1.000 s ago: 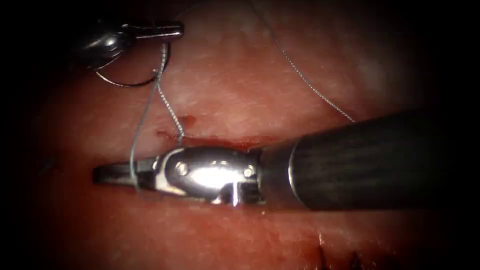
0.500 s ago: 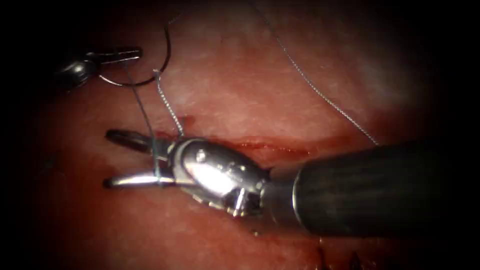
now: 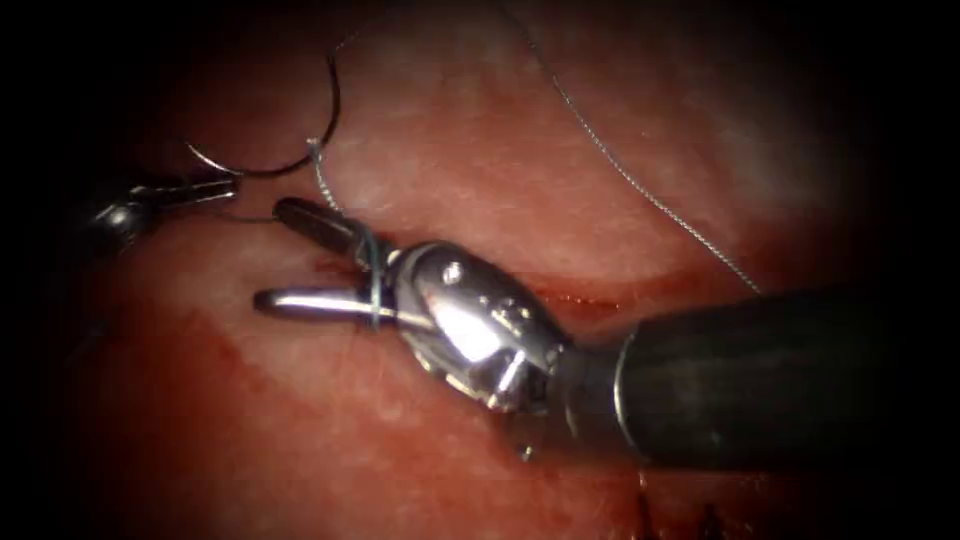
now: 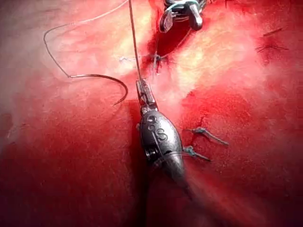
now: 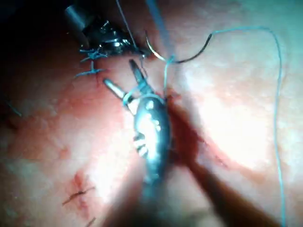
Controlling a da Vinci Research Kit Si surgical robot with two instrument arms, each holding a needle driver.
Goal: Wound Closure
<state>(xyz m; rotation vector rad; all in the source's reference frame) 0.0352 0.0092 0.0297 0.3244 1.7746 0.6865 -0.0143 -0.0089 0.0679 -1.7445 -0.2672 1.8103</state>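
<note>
Nearest, lower right of endoscope view: silver right needle driver (image 3: 300, 258), jaws spread wide, thin grey thread (image 3: 374, 285) looped around them, nothing clamped. Beneath: red wet tissue (image 3: 300, 440). Farther, upper left: dark left tool (image 3: 228, 186), closed on thread. Curved steel needle (image 3: 300, 150) lying free on tissue.

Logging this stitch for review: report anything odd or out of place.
The needle lies loose on the tissue, up and left of the cut, not driven in and held by neither tool. The thread is looped around the open right claw. The left claw is shut on thread.
</note>
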